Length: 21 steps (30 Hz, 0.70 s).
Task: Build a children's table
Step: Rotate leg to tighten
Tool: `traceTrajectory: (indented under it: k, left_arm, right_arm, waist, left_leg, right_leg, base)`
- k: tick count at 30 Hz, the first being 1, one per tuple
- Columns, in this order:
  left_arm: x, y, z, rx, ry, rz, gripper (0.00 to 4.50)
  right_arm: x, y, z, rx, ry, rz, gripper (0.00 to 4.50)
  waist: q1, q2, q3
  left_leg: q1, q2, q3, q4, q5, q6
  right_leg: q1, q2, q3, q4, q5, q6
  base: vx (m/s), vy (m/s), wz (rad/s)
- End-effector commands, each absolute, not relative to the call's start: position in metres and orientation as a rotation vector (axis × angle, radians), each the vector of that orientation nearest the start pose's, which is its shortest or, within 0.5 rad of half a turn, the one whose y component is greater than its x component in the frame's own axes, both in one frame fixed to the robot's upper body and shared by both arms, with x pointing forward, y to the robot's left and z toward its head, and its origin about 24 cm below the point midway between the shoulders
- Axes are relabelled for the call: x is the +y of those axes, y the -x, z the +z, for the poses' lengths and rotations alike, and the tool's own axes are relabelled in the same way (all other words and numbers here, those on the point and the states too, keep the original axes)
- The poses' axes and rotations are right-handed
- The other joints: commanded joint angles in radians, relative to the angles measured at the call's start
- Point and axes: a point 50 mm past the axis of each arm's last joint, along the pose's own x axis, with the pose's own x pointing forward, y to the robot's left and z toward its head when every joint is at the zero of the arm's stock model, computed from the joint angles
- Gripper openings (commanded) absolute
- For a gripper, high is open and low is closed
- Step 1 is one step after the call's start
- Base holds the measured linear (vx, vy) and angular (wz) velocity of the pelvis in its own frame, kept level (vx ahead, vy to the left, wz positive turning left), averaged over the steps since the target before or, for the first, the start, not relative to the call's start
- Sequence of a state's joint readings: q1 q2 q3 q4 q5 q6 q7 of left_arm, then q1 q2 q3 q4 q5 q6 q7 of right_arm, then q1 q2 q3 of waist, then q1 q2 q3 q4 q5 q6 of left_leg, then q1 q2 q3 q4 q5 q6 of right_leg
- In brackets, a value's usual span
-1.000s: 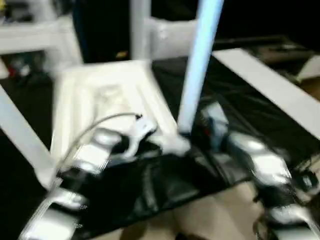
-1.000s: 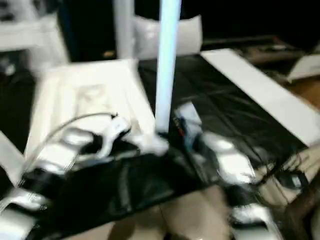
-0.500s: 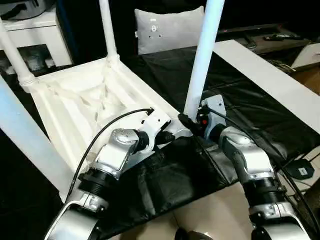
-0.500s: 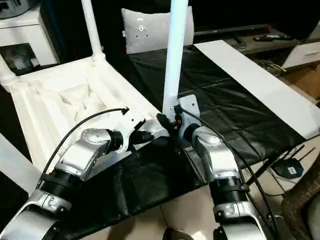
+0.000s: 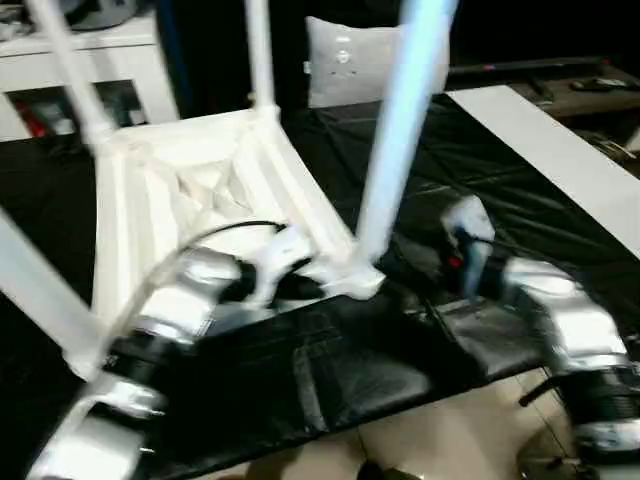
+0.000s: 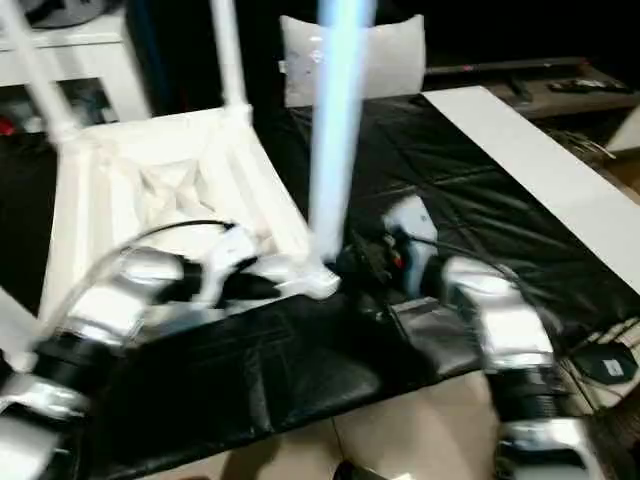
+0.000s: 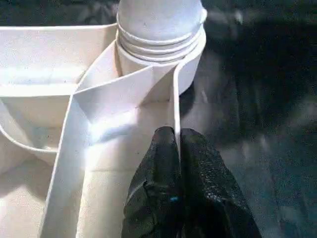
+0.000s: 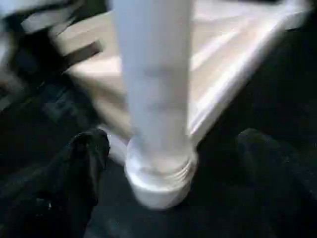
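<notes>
The children's table lies upside down on a black mat, the white ribbed underside of its tabletop facing up. White legs stand upright in its corner sockets. The nearest leg rises from the near right corner. My left gripper is shut on the tabletop's thin rim, just beside that socket. My right gripper is open, with its black fingers spread wide on either side of the leg's base and apart from it. In the right eye view the right gripper is held above the mat, to the right of the leg.
More legs stand at the far corner, the far left corner and the near left. A grey cushion and a white cabinet stand behind. A white board lies at the right, and beige floor shows near me.
My right gripper has opened wide and drawn back to the right from the leg's base. The left gripper still pinches the rim. The head camera has shifted.
</notes>
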<state>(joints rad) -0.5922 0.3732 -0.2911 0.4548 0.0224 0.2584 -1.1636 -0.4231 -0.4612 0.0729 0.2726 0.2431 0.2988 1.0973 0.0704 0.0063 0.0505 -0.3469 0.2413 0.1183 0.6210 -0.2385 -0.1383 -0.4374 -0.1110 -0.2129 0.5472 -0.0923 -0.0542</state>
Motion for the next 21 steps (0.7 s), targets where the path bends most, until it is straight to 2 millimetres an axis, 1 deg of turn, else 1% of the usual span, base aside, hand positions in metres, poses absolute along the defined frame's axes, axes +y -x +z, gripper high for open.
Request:
traceTrajectory:
  k: [1,2,3,4,5,6,7,8,9,10,12,13,14,15,17,18,19,20,21]
  left_arm:
    - [0.111,-0.311,0.079,0.390,-0.409,-1.497,0.00]
    - [0.113,-0.310,0.079,0.396,-0.406,-1.522,0.00]
    - [0.114,-0.309,0.079,0.405,-0.410,-1.536,0.00]
    - [0.115,-0.309,0.078,0.413,-0.418,-1.551,0.00]
    - [0.116,-0.308,0.078,0.421,-0.423,-1.563,0.00]
    - [0.116,-0.306,0.078,0.428,-0.423,-1.583,0.00]
    - [0.116,-0.304,0.077,0.438,-0.428,-1.611,0.00]
    - [0.116,-0.304,0.077,0.440,-0.430,-1.618,0.00]
    - [0.116,-0.301,0.076,0.449,-0.439,-1.653,0.00]
    - [0.116,-0.301,0.076,0.449,-0.439,-1.653,0.00]
    - [0.116,-0.299,0.075,0.450,-0.443,-1.681,0.00]
    - [0.116,-0.298,0.074,0.448,-0.443,-1.689,0.00]
    - [0.116,-0.298,0.074,0.447,-0.443,-1.689,0.00]
    - [0.116,-0.297,0.074,0.450,-0.444,-1.694,0.00]
    - [0.116,-0.297,0.074,0.451,-0.445,-1.697,0.00]
    - [0.116,-0.297,0.074,0.450,-0.450,-1.696,0.00]
    - [0.116,-0.297,0.074,0.450,-0.454,-1.695,0.00]
    - [0.116,-0.297,0.074,0.450,-0.455,-1.695,0.00]
    - [0.116,-0.297,0.074,0.449,-0.461,-1.694,0.00]
  right_arm:
    - [-0.175,-0.294,0.087,0.301,0.152,1.237,4.47]
    - [-0.175,-0.291,0.087,0.315,0.161,1.277,4.47]
    - [-0.174,-0.290,0.087,0.324,0.169,1.301,4.47]
    - [-0.174,-0.290,0.086,0.325,0.176,1.314,4.47]
    - [-0.173,-0.290,0.086,0.326,0.175,1.322,4.47]
    - [-0.172,-0.290,0.086,0.329,0.156,1.336,4.47]
    - [-0.170,-0.289,0.086,0.336,0.132,1.359,4.30]
    - [-0.170,-0.289,0.086,0.337,0.127,1.366,4.18]
    - [-0.167,-0.289,0.085,0.350,0.088,1.399,4.11]
    - [-0.167,-0.289,0.085,0.350,0.088,1.399,4.08]
    - [-0.165,-0.287,0.084,0.361,0.073,1.436,3.99]
    - [-0.163,-0.286,0.083,0.373,0.064,1.460,3.82]
    - [-0.163,-0.286,0.083,0.373,0.064,1.461,3.82]
    - [-0.162,-0.285,0.082,0.380,0.060,1.470,3.67]
    - [-0.162,-0.285,0.082,0.383,0.058,1.474,3.62]
    - [-0.162,-0.283,0.081,0.392,0.054,1.485,3.44]
    - [-0.161,-0.282,0.080,0.403,0.046,1.499,3.31]
    - [-0.161,-0.282,0.080,0.404,0.045,1.500,3.31]
    - [-0.161,-0.279,0.078,0.416,0.031,1.517,3.22]
  waist:
    - [0.002,-0.010,-0.084]
    - [0.005,-0.009,-0.084]
    - [0.014,-0.010,-0.084]
    - [0.018,-0.009,-0.084]
    - [0.022,-0.008,-0.083]
    - [0.026,-0.009,-0.084]
    - [0.028,-0.009,-0.082]
    - [0.030,-0.016,-0.081]
    - [0.033,-0.014,-0.081]
    - [0.034,-0.016,-0.080]
    - [0.034,-0.018,-0.079]
    - [0.033,-0.020,-0.079]
    - [0.034,-0.020,-0.079]
    - [0.033,-0.021,-0.079]
    - [0.030,-0.022,-0.077]
    - [0.028,-0.026,-0.078]
    - [0.028,-0.026,-0.077]
    - [0.028,-0.024,-0.077]
    - [0.026,-0.023,-0.077]
  left_leg:
    - [-0.007,-0.011,0.040,-0.070,-0.049,0.116]
    - [-0.007,-0.011,0.040,-0.070,-0.049,0.116]
    - [-0.006,-0.010,0.041,-0.071,-0.047,0.117]
    - [-0.005,-0.009,0.042,-0.071,-0.044,0.116]
    - [-0.001,-0.007,0.043,-0.072,-0.049,0.112]
    - [-0.002,-0.007,0.043,-0.072,-0.052,0.105]
    - [-0.002,-0.007,0.044,-0.073,-0.056,0.102]
    - [-0.004,-0.007,0.045,-0.074,-0.069,0.098]
    - [-0.003,-0.008,0.045,-0.074,-0.082,0.091]
    - [-0.003,-0.009,0.046,-0.074,-0.090,0.089]
    - [-0.004,-0.012,0.046,-0.074,-0.104,0.076]
    - [-0.004,-0.015,0.047,-0.072,-0.109,0.074]
    - [-0.005,-0.017,0.048,-0.072,-0.109,0.074]
    - [-0.006,-0.018,0.048,-0.071,-0.112,0.072]
    - [-0.007,-0.021,0.048,-0.069,-0.120,0.068]
    - [-0.007,-0.023,0.049,-0.067,-0.126,0.067]
    - [-0.007,-0.025,0.049,-0.065,-0.131,0.067]
    - [-0.007,-0.026,0.049,-0.065,-0.132,0.066]
    - [-0.007,-0.026,0.049,-0.064,-0.138,0.067]
  right_leg:
    - [0.090,-0.037,0.063,-0.050,-0.391,-0.066]
    - [0.090,-0.037,0.063,-0.050,-0.392,-0.069]
    - [0.090,-0.037,0.065,-0.048,-0.391,-0.071]
    - [0.088,-0.037,0.067,-0.047,-0.388,-0.075]
    - [0.084,-0.037,0.068,-0.048,-0.390,-0.080]
    - [0.085,-0.037,0.068,-0.047,-0.394,-0.082]
    - [0.085,-0.037,0.068,-0.047,-0.401,-0.080]
    - [0.086,-0.037,0.068,-0.047,-0.421,-0.072]
    - [0.086,-0.038,0.067,-0.051,-0.443,-0.060]
    - [0.087,-0.038,0.065,-0.054,-0.454,-0.054]
    - [0.087,-0.038,0.062,-0.060,-0.485,-0.031]
    - [0.087,-0.035,0.059,-0.064,-0.501,-0.018]
    - [0.087,-0.036,0.059,-0.066,-0.509,-0.011]
    - [0.087,-0.035,0.056,-0.069,-0.524,0.001]
    - [0.086,-0.033,0.050,-0.075,-0.548,0.021]
    - [0.085,-0.031,0.046,-0.079,-0.562,0.035]
    - [0.084,-0.029,0.042,-0.081,-0.574,0.049]
    - [0.083,-0.029,0.041,-0.084,-0.579,0.054]
    - [0.084,-0.027,0.037,-0.087,-0.583,0.062]
  base:
    - [0.000,0.000,0.00]
    - [0.000,0.000,0.00]
    - [0.000,0.000,0.00]
    - [0.000,0.000,0.00]
    - [0.000,0.000,0.00]
    - [0.000,0.000,0.00]
    - [0.000,0.000,0.00]
    - [0.000,0.000,0.00]
    - [0.000,0.000,0.00]
    - [0.000,0.000,0.00]
    - [0.000,0.000,0.00]
    - [0.000,0.000,0.00]
    - [0.000,0.000,0.00]
    - [0.000,0.000,0.00]
    - [0.000,0.000,0.00]
    - [0.000,0.000,0.00]
    - [0.000,0.000,0.00]
    - [0.000,0.000,0.00]
    - [0.000,0.000,0.00]
